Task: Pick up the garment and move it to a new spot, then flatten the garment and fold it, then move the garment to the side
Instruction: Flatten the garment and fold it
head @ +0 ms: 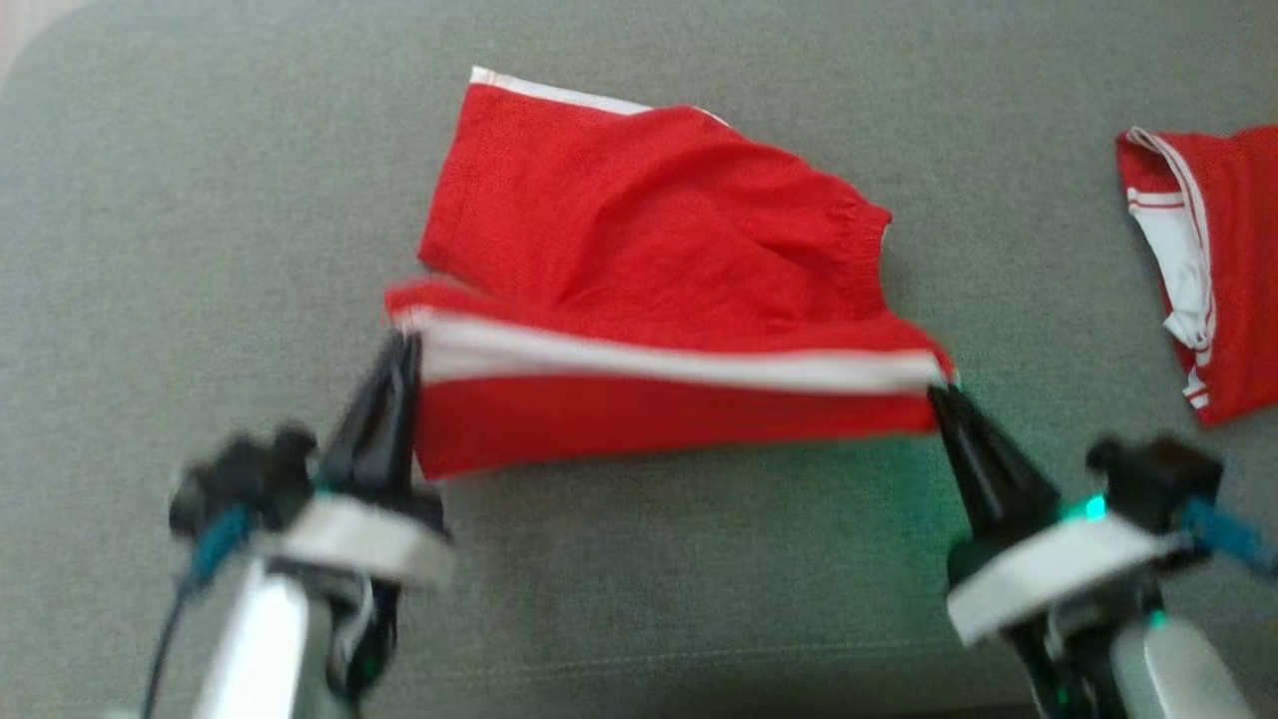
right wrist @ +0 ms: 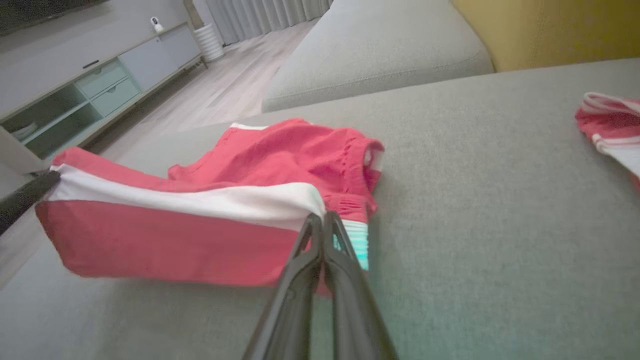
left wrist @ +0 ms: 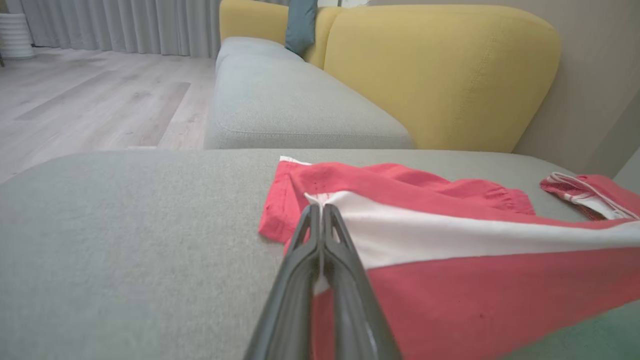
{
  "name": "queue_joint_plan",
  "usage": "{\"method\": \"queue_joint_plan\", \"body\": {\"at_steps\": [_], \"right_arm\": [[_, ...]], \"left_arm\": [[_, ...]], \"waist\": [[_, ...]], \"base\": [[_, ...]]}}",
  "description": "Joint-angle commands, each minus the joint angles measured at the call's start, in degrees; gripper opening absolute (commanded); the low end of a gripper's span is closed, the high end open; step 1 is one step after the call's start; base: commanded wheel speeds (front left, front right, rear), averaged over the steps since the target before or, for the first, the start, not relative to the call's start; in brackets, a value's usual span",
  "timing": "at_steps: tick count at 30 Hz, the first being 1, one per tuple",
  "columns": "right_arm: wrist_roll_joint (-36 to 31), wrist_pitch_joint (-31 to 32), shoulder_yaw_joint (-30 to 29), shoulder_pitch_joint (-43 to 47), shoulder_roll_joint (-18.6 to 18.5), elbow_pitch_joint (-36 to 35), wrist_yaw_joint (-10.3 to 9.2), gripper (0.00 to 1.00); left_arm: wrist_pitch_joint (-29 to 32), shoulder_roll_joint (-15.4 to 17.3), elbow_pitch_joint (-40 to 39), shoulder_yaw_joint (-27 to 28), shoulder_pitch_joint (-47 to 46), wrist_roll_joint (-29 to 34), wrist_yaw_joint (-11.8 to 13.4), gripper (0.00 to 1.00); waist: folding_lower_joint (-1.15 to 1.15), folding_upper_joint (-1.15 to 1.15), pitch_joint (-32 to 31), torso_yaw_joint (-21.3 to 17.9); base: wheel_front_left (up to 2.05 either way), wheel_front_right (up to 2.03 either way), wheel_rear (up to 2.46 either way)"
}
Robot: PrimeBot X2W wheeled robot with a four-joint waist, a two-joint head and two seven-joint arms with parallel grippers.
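A grey sofa cushion (head: pixel 200 200) is spreading across the whole scene. A yellow backrest (left wrist: pixel 440 75) is rising along the cushion's far side. Pale wood floor (left wrist: pixel 90 95) is running off beyond the cushion's left end toward grey curtains (left wrist: pixel 125 25), and a low cabinet (right wrist: pixel 100 85) is standing across that floor from the cushion.

The red shorts (head: pixel 639 230) are lying about the middle of the cushion. Their far part is resting flat on the cushion, while the near edge, with its white stripe (head: pixel 679 364), is being held up off the cushion and stretched taut.

The left end effector (head: pixel 404 345) is closed, its two fingers pressing together and pinching the stripe's left corner, toward the cushion's left end. The right end effector (head: pixel 939 394) is likewise closed, pinching the stripe's other end beside the gathered waistband, toward the cushion's right end. The red panel under the stripe is hanging down toward the cushion's near edge; whether its hem is touching the cushion is not clear.

A second red and white garment (head: pixel 1218 270) is lying folded at the cushion's right edge.
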Motion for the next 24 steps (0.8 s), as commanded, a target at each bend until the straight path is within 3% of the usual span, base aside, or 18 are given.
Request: {"method": "queue_joint_plan", "body": {"at_steps": [1,10,24], "right_arm": [[0.1,-0.1,0.9,-3.5,0.2,-1.9,0.22,0.00],[2.0,0.2,2.0,-19.8,2.7,9.1,0.22,0.00],[7.1,-9.5,9.1,-35.9,4.3,27.7,0.22,0.00]], "left_arm": [[0.0,1.0,-1.7,1.5,-4.4,-0.4,-0.1,0.00],[4.6,4.5,15.1,-0.6,-26.7,-2.8,-0.5,0.00],[0.3,6.8,47.1,-5.1,-49.7,-6.3,-0.6,0.00]], "waist": [[0.01,0.00,0.6,-0.3],[0.01,0.00,6.5,-1.9],[0.01,0.00,12.8,-7.0]], "base": [[0.00,0.00,0.00],[0.00,0.00,0.00],[0.00,0.00,0.00]]}}
